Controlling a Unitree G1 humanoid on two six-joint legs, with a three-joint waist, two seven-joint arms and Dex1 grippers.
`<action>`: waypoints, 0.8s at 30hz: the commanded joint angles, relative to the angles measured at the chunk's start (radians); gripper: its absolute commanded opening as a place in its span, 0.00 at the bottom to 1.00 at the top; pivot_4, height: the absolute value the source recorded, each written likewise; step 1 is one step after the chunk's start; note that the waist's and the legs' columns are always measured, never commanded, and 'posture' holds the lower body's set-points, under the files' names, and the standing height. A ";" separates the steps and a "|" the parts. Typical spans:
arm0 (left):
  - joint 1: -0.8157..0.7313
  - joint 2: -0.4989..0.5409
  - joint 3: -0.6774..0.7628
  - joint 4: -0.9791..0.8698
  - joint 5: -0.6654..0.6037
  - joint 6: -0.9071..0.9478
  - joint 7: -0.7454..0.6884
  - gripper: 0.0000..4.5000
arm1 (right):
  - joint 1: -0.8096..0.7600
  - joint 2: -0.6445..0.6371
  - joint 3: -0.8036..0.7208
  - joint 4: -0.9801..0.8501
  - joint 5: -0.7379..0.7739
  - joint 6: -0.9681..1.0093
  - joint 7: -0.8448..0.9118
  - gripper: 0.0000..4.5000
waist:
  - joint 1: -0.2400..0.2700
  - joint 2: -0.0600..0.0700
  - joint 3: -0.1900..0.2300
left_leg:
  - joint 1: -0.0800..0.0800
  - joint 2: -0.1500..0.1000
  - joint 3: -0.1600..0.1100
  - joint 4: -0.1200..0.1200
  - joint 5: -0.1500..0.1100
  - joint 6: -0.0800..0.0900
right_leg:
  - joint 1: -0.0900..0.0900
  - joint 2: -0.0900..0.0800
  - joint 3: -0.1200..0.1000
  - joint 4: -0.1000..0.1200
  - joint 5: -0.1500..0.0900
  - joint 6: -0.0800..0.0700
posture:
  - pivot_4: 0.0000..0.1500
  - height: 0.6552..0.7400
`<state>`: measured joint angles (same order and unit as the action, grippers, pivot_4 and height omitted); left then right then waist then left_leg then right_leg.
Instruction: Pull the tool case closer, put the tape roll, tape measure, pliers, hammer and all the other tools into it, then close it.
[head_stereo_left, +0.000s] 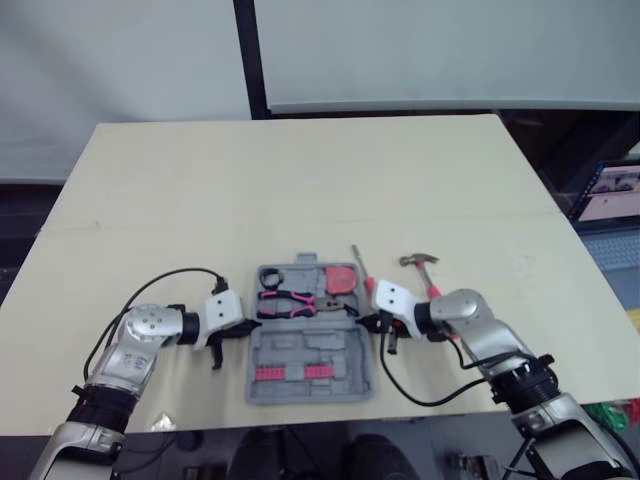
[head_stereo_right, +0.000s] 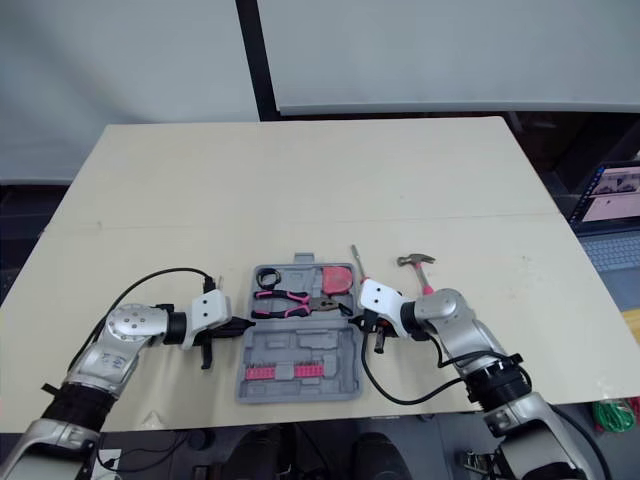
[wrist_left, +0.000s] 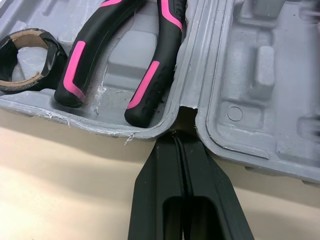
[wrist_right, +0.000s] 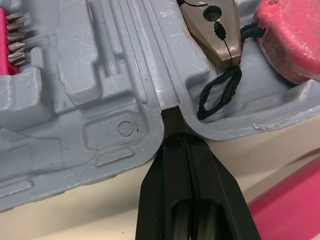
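Near me, the grey tool case (head_stereo_left: 312, 345) lies open on the surface (head_stereo_left: 300, 180), with pink bit strips (head_stereo_left: 290, 372) in its near half. The left gripper (head_stereo_left: 252, 323) and right gripper (head_stereo_left: 363, 322), jaws clenched empty, point into its hinge notches from either side. The far half holds the tape roll (head_stereo_left: 270, 275), pliers (head_stereo_left: 285, 300) and tape measure (head_stereo_left: 342, 280). The screwdriver (head_stereo_left: 360, 266) and hammer (head_stereo_left: 419, 260) lie outside, far right.

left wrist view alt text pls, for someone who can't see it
The left gripper, shut, has its black tip at the hinge notch of the open grey tool case. Pink-and-black pliers and a black tape roll lie in one half; the case rests on a beige table.
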<state>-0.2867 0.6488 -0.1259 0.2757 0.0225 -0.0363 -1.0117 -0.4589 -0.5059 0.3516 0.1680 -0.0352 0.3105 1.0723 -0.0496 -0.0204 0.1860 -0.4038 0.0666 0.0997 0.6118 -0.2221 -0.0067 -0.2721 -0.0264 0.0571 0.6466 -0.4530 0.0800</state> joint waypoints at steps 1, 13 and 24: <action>0.015 0.014 0.009 -0.045 -0.004 -0.015 0.017 0.01 | 0.008 -0.008 -0.015 -0.073 0.006 -0.013 -0.019 0.00 | -0.001 0.000 0.000 | 0.000 0.000 0.000 0.000 0.000 0.000 | 0.000 0.000 0.000 0.000 0.000 0.000 | 1.00 1.00; 0.378 0.199 0.488 -0.429 -0.463 0.330 -0.063 0.17 | 0.243 -0.317 -0.402 -0.398 0.286 0.130 0.080 0.12 | -0.009 -0.001 0.003 | -0.003 0.001 0.000 -0.003 -0.003 -0.002 | -0.001 0.000 0.000 -0.006 0.000 0.000 | 1.00 1.00; 0.651 0.270 0.962 -0.231 -0.501 0.478 -0.019 1.00 | 0.555 -0.555 -0.959 -0.186 0.416 0.186 0.178 1.00 | -0.008 -0.004 0.004 | -0.001 0.000 0.000 -0.008 -0.004 -0.001 | 0.001 -0.001 0.001 -0.015 0.000 -0.001 | 1.00 1.00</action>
<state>0.3556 0.8924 0.7787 0.0117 -0.4971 0.4694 -1.0372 0.0803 -1.0402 -0.5381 -0.0446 0.3769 0.5186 1.2303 -0.0574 -0.0243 0.1905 -0.4045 0.0667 0.0997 0.6018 -0.2263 -0.0079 -0.2717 -0.0277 0.0576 0.6287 -0.4532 0.0782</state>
